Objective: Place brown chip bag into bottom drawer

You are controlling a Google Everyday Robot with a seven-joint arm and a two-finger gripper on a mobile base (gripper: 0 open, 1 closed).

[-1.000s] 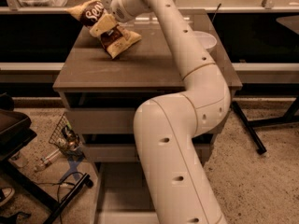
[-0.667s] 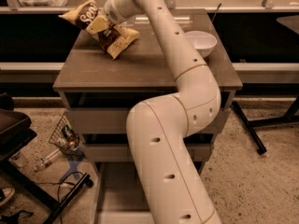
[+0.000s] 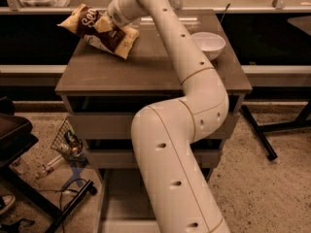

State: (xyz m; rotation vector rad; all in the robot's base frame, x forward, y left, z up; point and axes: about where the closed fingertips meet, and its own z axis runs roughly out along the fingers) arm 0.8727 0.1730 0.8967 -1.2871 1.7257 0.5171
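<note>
At the far left corner of the table (image 3: 146,71), the end effector (image 3: 105,23) is buried in the waist of the brown chip bag (image 3: 114,37), and it looks clamped on it. The bag bulges out on both sides of the pinch, the way a crinkly bag does when squeezed across its middle. One tan end pokes out past the table's back-left edge and the other slopes down toward the tabletop, so the bag hangs tilted. I can't say for sure whether that lower end is touching the wood.

The long white arm (image 3: 180,169) stretches right across the table to reach it, passing right beside the white bowl (image 3: 208,43) at the right.

Down low, the bottom drawer (image 3: 119,203) is pulled out, its flat grey floor showing just left of the arm's base. That's the target, well apart from the bag. My read: grasp made, carry and lowering not yet done, and the arm will have to fold back toward itself.
</note>
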